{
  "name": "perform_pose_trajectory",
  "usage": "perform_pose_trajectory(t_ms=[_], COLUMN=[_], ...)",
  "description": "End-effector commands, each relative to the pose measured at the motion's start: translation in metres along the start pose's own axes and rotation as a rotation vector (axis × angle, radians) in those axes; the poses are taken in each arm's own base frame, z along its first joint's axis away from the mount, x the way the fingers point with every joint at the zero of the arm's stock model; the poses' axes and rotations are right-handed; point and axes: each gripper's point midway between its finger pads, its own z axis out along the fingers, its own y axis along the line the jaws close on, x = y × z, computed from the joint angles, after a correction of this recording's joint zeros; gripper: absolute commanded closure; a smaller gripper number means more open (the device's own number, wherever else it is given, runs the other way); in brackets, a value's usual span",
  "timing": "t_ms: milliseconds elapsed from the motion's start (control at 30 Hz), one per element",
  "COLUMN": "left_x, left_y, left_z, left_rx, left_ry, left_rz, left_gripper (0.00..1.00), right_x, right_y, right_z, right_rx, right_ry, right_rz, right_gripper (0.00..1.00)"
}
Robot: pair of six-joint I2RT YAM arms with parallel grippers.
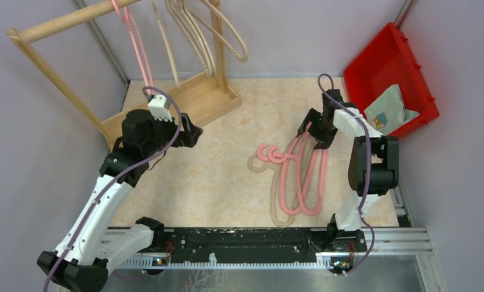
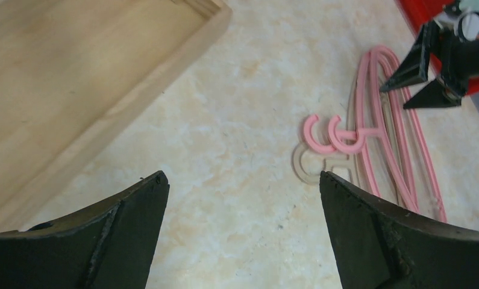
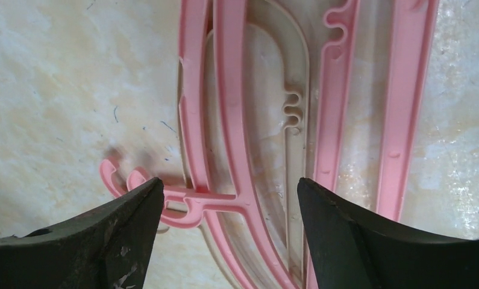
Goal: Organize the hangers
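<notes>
Hangers (image 1: pixel 297 176) on marbled beige tabletop (image 1: pixel 215 176), lilac walls (image 1: pixel 300 30), left gripper (image 2: pixel 243 174) and right gripper (image 3: pixel 229 179) spread wide

**A:** What class of site do we record here?

**B:** We record a robot test cell in a lab, not a home or a shop.

**A:** On what evidence do we base that?

**B:** Along the bottom of the overhead view we see two arms, the left arm (image 1: pixel 96 210) and the right arm (image 1: pixel 373 164). Both are bolted to a slotted aluminium rail (image 1: pixel 397 240). Plain lilac panels (image 1: pixel 44 152) enclose the table (image 1: pixel 227 176) on three sides.

**A:** And the furnishings?

**B:** We find staged props only: a wooden rack (image 1: pixel 63 24) at upper left, a red plastic bin (image 1: pixel 379 67) at upper right, and hangers (image 3: pixel 408 90) lying on the tabletop right of centre.
</notes>
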Motion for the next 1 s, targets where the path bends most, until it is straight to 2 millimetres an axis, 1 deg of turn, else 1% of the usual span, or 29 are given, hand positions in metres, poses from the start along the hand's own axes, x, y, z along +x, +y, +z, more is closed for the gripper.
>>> perform_pose_trajectory(t_ms=[0, 100, 133, 167, 200, 333, 567, 600, 633, 667, 700, 767, 833, 867, 967], left_x=[0.009, 0.025, 0.030, 0.033, 0.038, 0.050, 0.061, 0.062, 0.063, 0.064, 0.063, 0.063, 0.063, 0.063, 0.064], left_y=[-0.027, -0.032, -0.033, -0.034, -0.035, -0.036, -0.036, -0.038, -0.038, -0.040, -0.041, -0.043, -0.048, -0.051, -0.061], left_z=[0.005, 0.011, 0.012, 0.013, 0.014, 0.015, 0.020, 0.021, 0.022, 0.023, 0.024, 0.025, 0.025, 0.025, 0.026], left_rx=[0.075, 0.087, 0.092, 0.098, 0.103, 0.113, 0.117, 0.122, 0.125, 0.132, 0.137, 0.152, 0.179, 0.198, 0.261], left_ry=[-0.010, 0.023, 0.032, 0.035, 0.042, 0.065, 0.101, 0.106, 0.111, 0.113, 0.113, 0.115, 0.118, 0.120, 0.126], left_rz=[-0.001, -0.021, -0.034, -0.047, -0.059, -0.077, -0.068, -0.068, -0.069, -0.068, -0.069, -0.064, -0.055, -0.048, -0.028], left_gripper=[0.00, 0.00, 0.00, 0.01, 0.01, 0.02, 0.02, 0.02, 0.01, 0.02, 0.02, 0.02, 0.02, 0.02, 0.02], right_x=[-0.020, -0.027, -0.030, -0.032, -0.034, -0.035, -0.029, -0.028, -0.027, -0.026, -0.026, -0.027, -0.030, -0.031, -0.037], right_y=[-0.006, -0.006, -0.005, -0.004, -0.003, -0.007, -0.019, -0.021, -0.022, -0.023, -0.023, -0.021, -0.013, -0.006, 0.026], right_z=[0.006, 0.016, 0.019, 0.022, 0.025, 0.039, 0.060, 0.063, 0.064, 0.065, 0.065, 0.060, 0.048, 0.039, 0.002], right_rx=[0.041, 0.050, 0.051, 0.049, 0.047, 0.067, 0.110, 0.117, 0.121, 0.125, 0.128, 0.123, 0.094, 0.073, -0.046], right_ry=[-0.068, -0.070, -0.070, -0.069, -0.068, -0.053, -0.026, -0.021, -0.016, -0.014, -0.016, -0.021, -0.029, -0.035, -0.057], right_rz=[-0.012, -0.015, -0.015, -0.015, -0.014, -0.010, -0.018, -0.021, -0.022, -0.023, -0.024, -0.025, -0.024, -0.022, 0.001], right_gripper=[0.22, 0.35, 0.41, 0.49, 0.54, 0.55, 0.57, 0.64, 0.78, 0.90, 1.00, 1.00, 1.00, 1.00, 1.00])
